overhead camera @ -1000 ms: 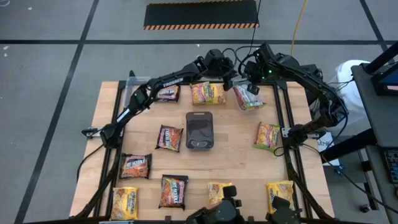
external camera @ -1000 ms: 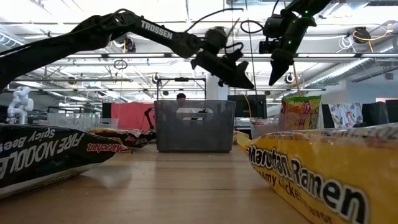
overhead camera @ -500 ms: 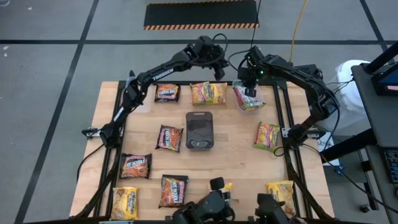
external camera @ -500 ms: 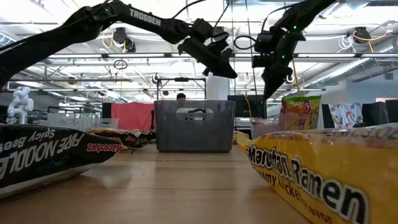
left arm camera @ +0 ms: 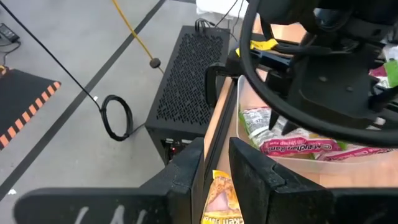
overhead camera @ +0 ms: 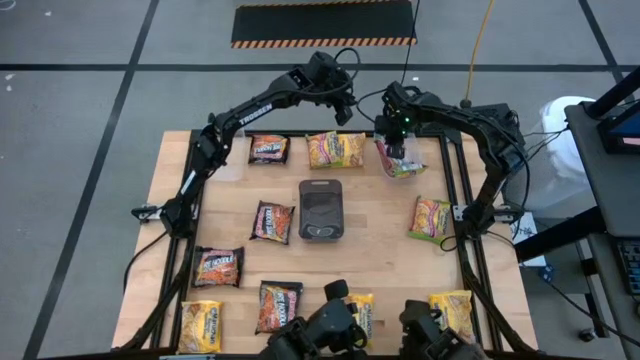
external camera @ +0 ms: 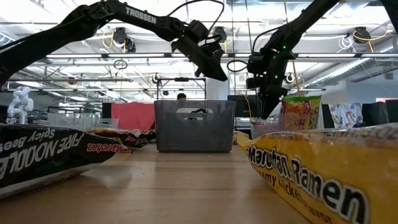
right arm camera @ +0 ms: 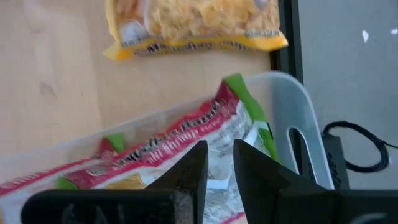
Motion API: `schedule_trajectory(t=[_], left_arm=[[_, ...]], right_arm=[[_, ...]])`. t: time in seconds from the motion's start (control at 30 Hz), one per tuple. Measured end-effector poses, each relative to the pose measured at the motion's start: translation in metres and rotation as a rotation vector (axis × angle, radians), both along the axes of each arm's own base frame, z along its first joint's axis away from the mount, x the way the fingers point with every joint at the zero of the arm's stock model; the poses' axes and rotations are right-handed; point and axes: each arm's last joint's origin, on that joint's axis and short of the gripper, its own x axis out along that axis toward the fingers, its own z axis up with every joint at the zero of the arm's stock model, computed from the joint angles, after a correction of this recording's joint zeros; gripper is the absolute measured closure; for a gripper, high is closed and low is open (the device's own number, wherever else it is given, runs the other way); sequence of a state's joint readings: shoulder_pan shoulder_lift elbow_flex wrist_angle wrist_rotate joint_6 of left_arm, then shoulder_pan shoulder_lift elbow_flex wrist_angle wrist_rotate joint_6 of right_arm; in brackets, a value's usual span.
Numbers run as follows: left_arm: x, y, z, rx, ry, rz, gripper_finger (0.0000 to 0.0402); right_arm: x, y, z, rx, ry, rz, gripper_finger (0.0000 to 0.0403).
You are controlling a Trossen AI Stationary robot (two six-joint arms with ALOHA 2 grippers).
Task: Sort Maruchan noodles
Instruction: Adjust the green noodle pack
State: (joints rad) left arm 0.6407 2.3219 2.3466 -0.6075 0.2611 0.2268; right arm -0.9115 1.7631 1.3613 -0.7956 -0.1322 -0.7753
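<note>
Packets: Maruchan noodles (overhead camera: 270, 222) lie scattered flat over the wooden table (overhead camera: 380, 250), upper row to bottom edge of the high view, waiting to be sorted by colour.
Tub: clear tub (overhead camera: 402, 160) at upper right of centre holds the green-edged shrimp packet (right arm camera: 186, 140), leaning inside it — looks like the drop point for that flavour.
Right gripper (overhead camera: 397, 140): poised just over the tub, fingers a narrow gap apart and empty; the packet sits below them in the right wrist view.
Left gripper (overhead camera: 343, 100): up past the table's far edge, upper centre, carrying nothing, narrow slit between its fingers.
Tray: dark grey tray (overhead camera: 321, 210) mid-table, untouched.
Change: a second back the right fingers were clamped shut; now they've parted, and the left arm has swung up and away from the clear tub.
</note>
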Motion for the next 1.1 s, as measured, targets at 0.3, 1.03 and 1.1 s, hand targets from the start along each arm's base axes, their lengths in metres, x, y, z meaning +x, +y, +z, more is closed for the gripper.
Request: schedule_trajectory(t=[0.3,1.03,1.1], left_arm=[[0.0,0.0,0.0,0.002,0.004,-0.003,0.0319],[0.0,0.0,-0.001,0.004,0.004,-0.003,0.0319],[0.0,0.0,-0.001,0.003,0.005,-0.003,0.0319]], right_arm=[[-0.016,-0.011,0.0,0.038,-0.026,-0.117,0.033],[-0.025,-0.023,-0.022,0.177,-0.073,-0.119,0.033],[-0.025,-0.024,-0.022,0.167,-0.077,-0.11,0.033]])
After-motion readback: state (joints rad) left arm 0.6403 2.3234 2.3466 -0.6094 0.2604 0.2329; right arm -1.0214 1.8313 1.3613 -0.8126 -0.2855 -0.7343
